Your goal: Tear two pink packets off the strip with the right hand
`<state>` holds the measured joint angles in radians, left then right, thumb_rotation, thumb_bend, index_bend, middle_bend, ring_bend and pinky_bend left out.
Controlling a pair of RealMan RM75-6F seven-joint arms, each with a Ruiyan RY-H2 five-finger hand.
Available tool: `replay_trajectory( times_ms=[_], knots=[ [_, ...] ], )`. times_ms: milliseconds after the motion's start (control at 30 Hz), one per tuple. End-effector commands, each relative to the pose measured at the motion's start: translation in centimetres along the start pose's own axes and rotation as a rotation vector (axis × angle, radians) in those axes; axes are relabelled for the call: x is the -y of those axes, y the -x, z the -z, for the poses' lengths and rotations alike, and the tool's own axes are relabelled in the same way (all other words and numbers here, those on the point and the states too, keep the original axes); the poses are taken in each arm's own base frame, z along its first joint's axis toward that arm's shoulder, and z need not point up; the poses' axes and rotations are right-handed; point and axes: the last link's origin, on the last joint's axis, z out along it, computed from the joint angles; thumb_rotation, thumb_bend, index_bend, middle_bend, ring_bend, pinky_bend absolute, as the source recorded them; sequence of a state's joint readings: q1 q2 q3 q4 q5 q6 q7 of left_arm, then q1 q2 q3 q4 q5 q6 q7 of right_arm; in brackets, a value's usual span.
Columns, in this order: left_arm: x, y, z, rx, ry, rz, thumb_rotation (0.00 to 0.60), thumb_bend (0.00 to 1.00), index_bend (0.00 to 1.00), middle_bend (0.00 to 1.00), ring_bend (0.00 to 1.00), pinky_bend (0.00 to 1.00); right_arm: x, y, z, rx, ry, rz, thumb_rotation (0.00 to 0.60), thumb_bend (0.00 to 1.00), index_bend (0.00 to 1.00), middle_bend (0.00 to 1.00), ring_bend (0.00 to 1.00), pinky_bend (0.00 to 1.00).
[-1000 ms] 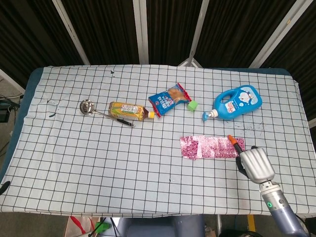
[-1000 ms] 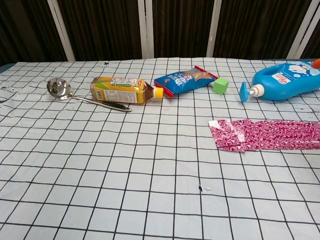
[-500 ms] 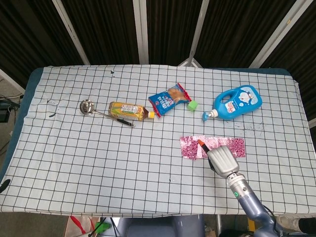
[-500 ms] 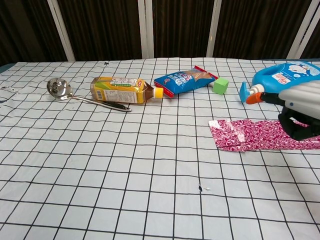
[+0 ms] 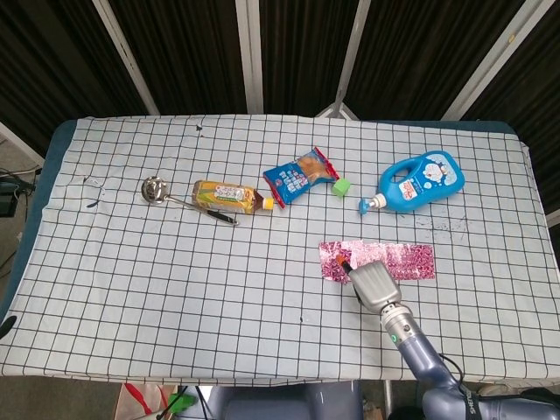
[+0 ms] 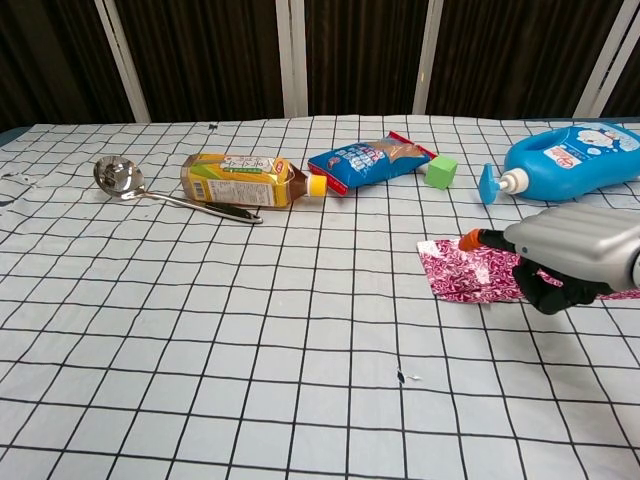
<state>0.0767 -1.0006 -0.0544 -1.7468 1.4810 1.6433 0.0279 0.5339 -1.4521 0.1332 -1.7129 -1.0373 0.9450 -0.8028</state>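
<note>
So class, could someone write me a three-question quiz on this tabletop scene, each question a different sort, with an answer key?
1. True or false: the right hand is over the pink packet strip.
2. Which lies nearest the green cube? A) spoon B) blue snack bag C) strip
3. Fill in: the blue bottle lies on its ____.

Key: 1 true; 2 B; 3 side.

The right hand (image 6: 565, 255) covers the middle of the pink strip (image 6: 470, 271), so I cannot tell whether its fingers touch the strip. In the chest view, the right edge cuts off the blue bottle (image 6: 570, 162).
</note>
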Motion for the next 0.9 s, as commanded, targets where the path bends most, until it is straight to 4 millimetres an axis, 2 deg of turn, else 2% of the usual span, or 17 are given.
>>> replay_trajectory(
  times_ms=[33,233,900],
  knots=[
    [0.0,0.0,0.0,0.002,0.001,-0.001,0.6,0.28,0.16,0.03,0.0,0.08,0.2,0.5,-0.3,0.026,0.0,0.011,0.6,0.85,0.13,0.85,0.85,0.64],
    [-0.1,0.0,0.0,0.002,0.003,-0.002,0.6,0.28,0.16,0.03,0.0,0.08,0.6,0.8,-0.6,0.04,0.002,0.021,0.6,0.87,0.17,0.85,0.85,0.64],
    [0.1,-0.1,0.0,0.0,0.0,0.005,0.6,0.28,0.16,0.03,0.0,0.08,2.5,0.9,-1.3,0.064,-0.014,0.05,0.6,0.89,0.17,0.85,0.85,0.64]
  ],
)
